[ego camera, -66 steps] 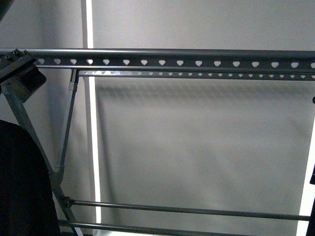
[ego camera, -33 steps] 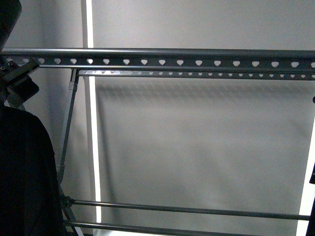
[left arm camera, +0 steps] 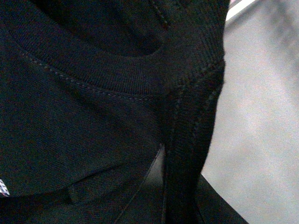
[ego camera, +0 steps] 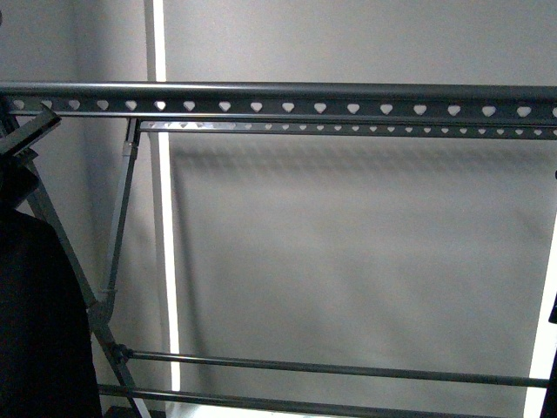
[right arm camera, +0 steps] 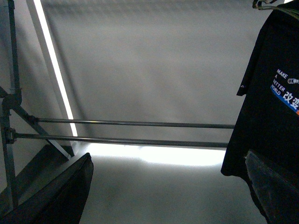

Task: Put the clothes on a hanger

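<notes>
— Where's the black T-shirt (ego camera: 39, 322)?
— Far left, hanging below the end of the grey clothes rack (ego camera: 287, 96).
— And the fingers?
— Left fingers: cannot tell, cloth fills their view. Right fingers (right arm camera: 51, 196): spread apart, released.

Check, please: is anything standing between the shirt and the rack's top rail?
Nothing foreign shows. The shirt hangs at the left, below the rail. Above it are only the rack's own slanted leg and a grey part I cannot identify.

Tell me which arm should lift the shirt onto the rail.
Left: the shirt fills its wrist view and hangs under the left gripper, below the top rail. The right gripper is open and empty.
</notes>
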